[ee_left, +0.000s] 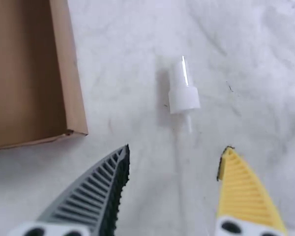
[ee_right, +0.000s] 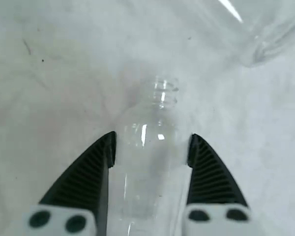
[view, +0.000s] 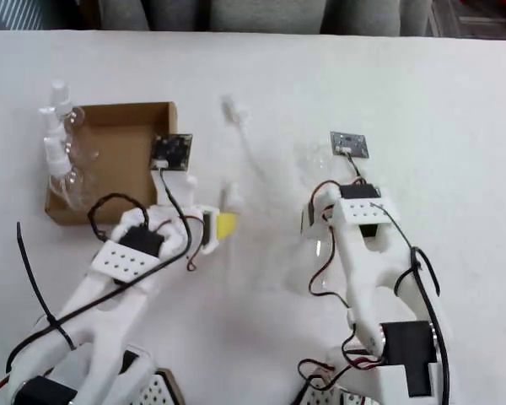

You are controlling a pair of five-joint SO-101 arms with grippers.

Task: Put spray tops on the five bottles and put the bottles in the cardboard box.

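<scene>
While the right gripper [ee_right: 152, 140] clasps an uncapped bottle [ee_right: 147, 167], the left gripper [ee_left: 174, 150], fingers agape, sits short of a spray top [ee_left: 183, 91], which I reckon wants grabbing next

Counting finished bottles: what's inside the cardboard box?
Inside the cardboard box, bottles with spray tops lie along the left side; number unclear. The left arm covers its near right part.
</scene>
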